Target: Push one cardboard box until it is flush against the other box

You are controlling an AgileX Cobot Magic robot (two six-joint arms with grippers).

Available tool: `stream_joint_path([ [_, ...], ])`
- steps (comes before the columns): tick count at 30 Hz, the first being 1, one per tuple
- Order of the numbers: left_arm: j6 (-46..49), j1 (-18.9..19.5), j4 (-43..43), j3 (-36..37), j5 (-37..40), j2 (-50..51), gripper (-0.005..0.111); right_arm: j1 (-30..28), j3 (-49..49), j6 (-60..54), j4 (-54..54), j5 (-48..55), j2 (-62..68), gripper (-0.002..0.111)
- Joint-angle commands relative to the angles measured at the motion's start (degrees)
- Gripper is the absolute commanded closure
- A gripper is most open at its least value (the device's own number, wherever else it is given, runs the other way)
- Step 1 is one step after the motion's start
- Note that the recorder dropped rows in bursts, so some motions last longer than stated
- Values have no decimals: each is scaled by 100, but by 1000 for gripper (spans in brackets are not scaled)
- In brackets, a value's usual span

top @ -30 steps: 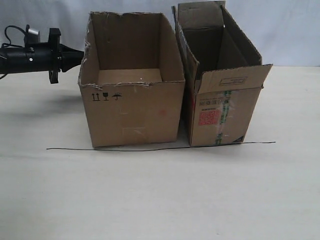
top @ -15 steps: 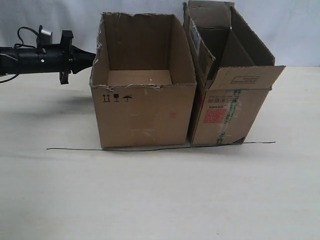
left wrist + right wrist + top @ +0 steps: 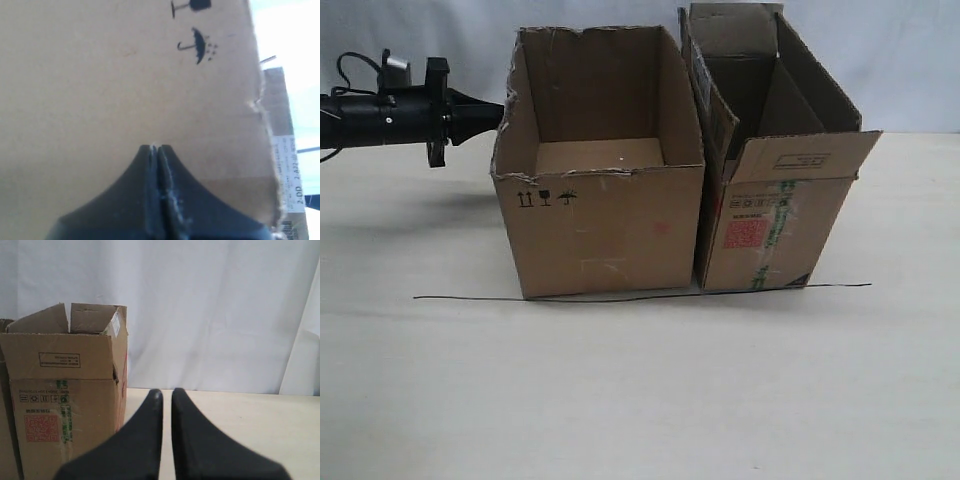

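Note:
The wide plain cardboard box [image 3: 600, 225], with a torn rim and small black symbols, stands left of centre. Its right side touches the other box [image 3: 775, 225], the taller carton with a red label and green tape. My left gripper [image 3: 501, 112] comes in level from the left, shut and holding nothing, its tip at the wide box's upper left wall. In the left wrist view the shut fingertips [image 3: 155, 147] meet the brown wall below the umbrella symbol. My right gripper [image 3: 166, 391] hovers over the table to the right of the other box [image 3: 65, 390], fingers nearly together, nothing between them.
A thin dark line [image 3: 840, 286] runs across the table [image 3: 640, 390] along the front of both boxes. A white curtain [image 3: 215, 310] hangs behind. Open tabletop lies in front of the boxes and to their right.
The left gripper pushed the wide box rightward against the taller carton, which shifted right too. It has now drawn back slightly left, and both boxes' tops have settled back a little.

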Motion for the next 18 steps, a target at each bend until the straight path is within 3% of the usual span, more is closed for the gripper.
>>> stream_joint_path([
  [1,-13,186,4,-33,137,36,107,-2,24,-10,-7,11,-17,103],
  [18,-142,202,461,-33,137,-23,107,-2,24,-10,-7,11,-17,103],
])
